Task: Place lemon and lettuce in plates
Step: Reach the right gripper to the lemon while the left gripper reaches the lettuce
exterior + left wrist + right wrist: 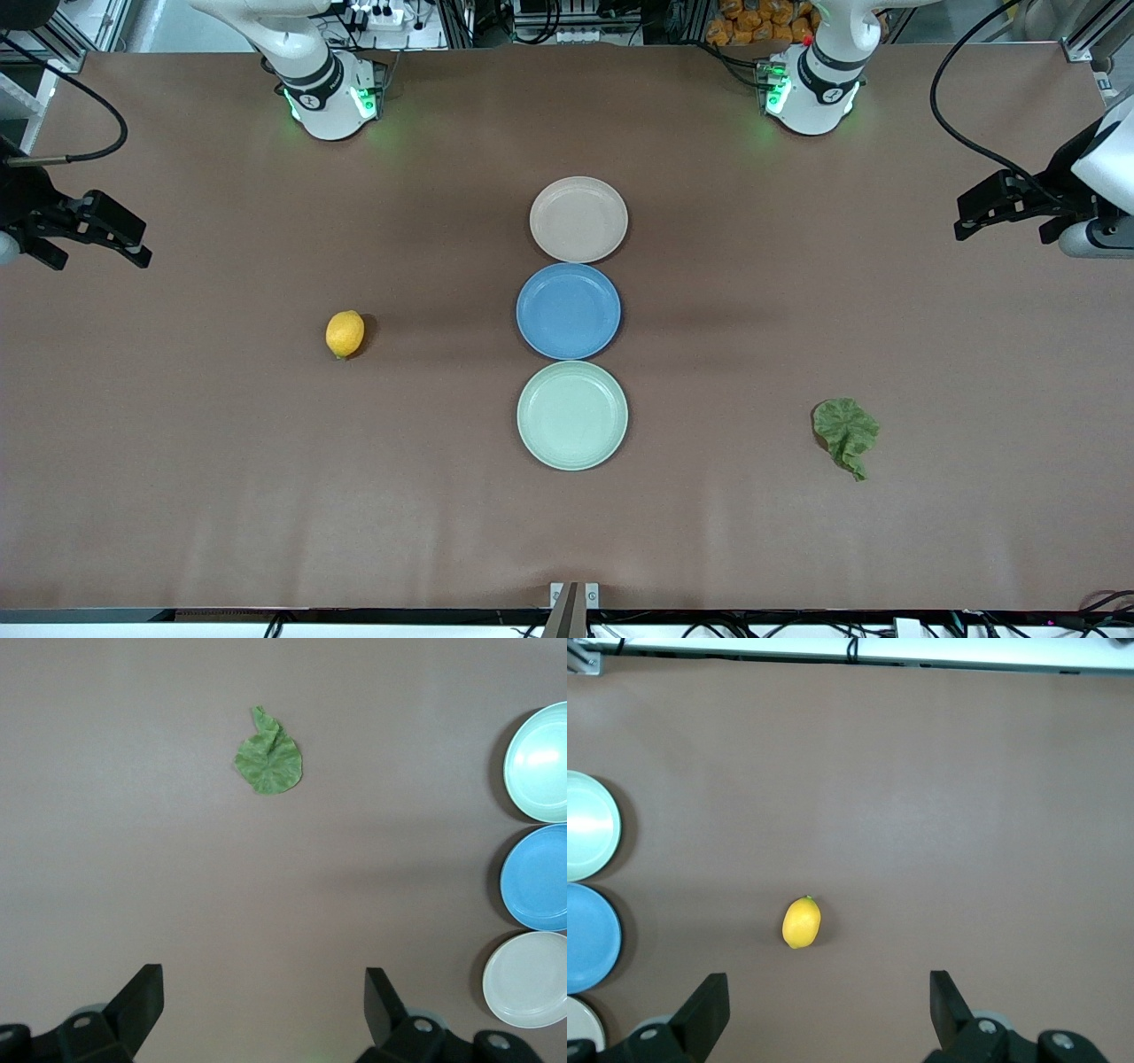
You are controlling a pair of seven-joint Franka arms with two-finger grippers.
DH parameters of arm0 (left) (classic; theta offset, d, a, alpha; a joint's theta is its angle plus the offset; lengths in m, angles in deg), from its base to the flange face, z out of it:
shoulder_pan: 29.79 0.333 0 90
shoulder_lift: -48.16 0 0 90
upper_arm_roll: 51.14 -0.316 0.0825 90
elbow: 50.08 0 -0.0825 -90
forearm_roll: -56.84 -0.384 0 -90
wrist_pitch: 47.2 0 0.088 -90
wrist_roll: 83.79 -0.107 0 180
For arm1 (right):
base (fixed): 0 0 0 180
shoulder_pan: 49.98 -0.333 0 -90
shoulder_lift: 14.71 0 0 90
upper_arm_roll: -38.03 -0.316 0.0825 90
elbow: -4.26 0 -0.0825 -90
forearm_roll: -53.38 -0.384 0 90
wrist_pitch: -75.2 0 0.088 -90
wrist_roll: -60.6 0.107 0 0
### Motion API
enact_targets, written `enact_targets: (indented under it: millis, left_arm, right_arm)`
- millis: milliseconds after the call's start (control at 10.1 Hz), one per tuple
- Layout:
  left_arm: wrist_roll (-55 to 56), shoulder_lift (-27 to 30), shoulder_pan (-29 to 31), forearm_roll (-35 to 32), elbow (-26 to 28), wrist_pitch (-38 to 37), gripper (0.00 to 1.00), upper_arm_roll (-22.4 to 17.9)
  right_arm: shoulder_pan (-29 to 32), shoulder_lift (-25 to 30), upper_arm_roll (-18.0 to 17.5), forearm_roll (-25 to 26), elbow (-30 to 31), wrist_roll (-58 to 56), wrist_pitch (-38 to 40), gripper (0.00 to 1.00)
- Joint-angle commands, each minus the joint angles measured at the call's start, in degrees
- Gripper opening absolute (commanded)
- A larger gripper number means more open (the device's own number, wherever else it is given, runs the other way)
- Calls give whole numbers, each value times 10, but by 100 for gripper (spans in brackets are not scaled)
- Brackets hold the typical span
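Note:
The lemon [345,333] lies on the table toward the right arm's end, and also shows in the right wrist view [801,922]. The lettuce [846,430] lies flat toward the left arm's end, and also shows in the left wrist view [268,760]. The beige-pink plate [578,219] and the mint green plate [572,415] are empty, the mint one nearest the front camera. My right gripper [140,241] [829,983] is open and empty above its end of the table. My left gripper [964,218] [264,979] is open and empty above its end.
An empty blue plate [568,310] sits between the two pale plates, so the three form a row down the table's middle. The arm bases [328,97] [811,93] stand along the table edge farthest from the front camera.

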Motion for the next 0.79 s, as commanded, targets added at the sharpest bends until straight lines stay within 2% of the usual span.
enact_targets:
  millis: [0, 397, 496, 595, 694]
  left_arm:
    - [-2, 5, 3, -10, 0, 0, 100, 2]
    - [-2, -23, 4, -8, 5, 8, 100, -1]
    - [-2, -37, 4, -11, 16, 38, 100, -1]
    - [-8, -54, 6, -14, 33, 72, 100, -1]
    - [-13, -83, 6, -16, 39, 102, 100, -2]
  right_arm:
    - [-1, 0, 0, 12, -12, -45, 9, 100]
    - [-9, 0, -2, 44, -12, -48, 25, 100]
    - [-16, 0, -2, 55, -11, -49, 25, 100]
    - [-27, 0, -2, 86, -6, -49, 25, 100]
    - [-28, -3, -2, 87, -6, -51, 25, 100]
